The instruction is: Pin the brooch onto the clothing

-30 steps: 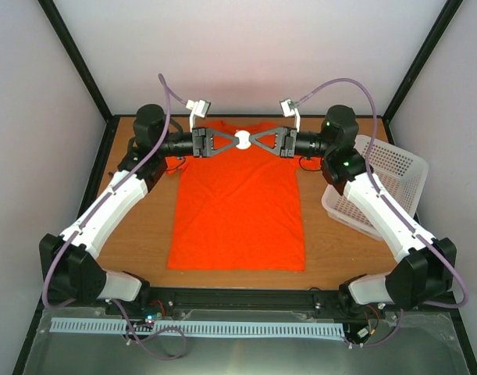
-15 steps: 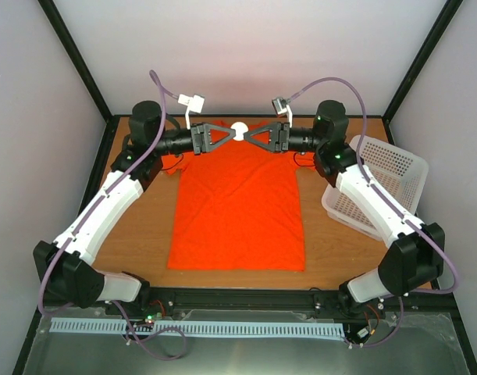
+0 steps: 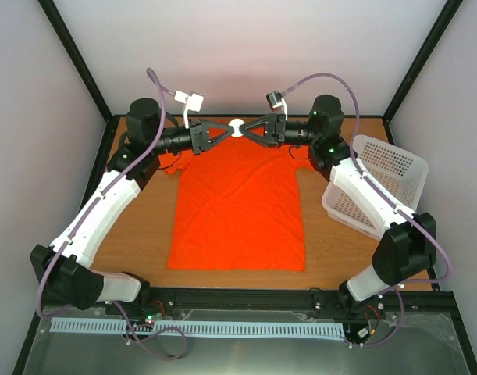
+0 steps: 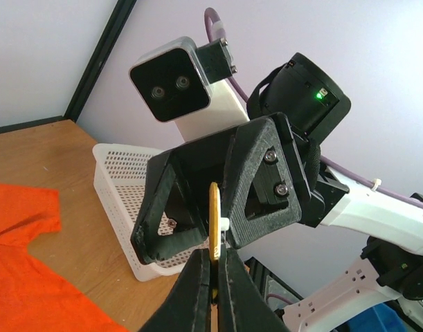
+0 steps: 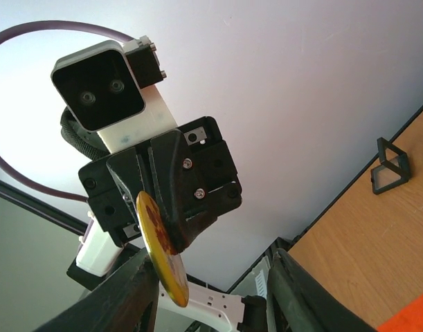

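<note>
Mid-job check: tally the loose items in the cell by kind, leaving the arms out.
Orange T-shirt: 1
Brooch: 1
White perforated basket: 1
Small black square frame: 1
Total: 4

Robotics lab test cell. Boxed in by plain pale walls [image 3: 246,47] and black frame posts [image 3: 74,58]. Wooden tabletop [image 3: 144,234] inside, with two white robot arms [image 3: 105,207] bolted along the near edge, purple cables [image 3: 324,76] looped overhead, a slotted cable duct [image 3: 191,328] and a metal sheet [image 3: 246,355] nearer still.
</note>
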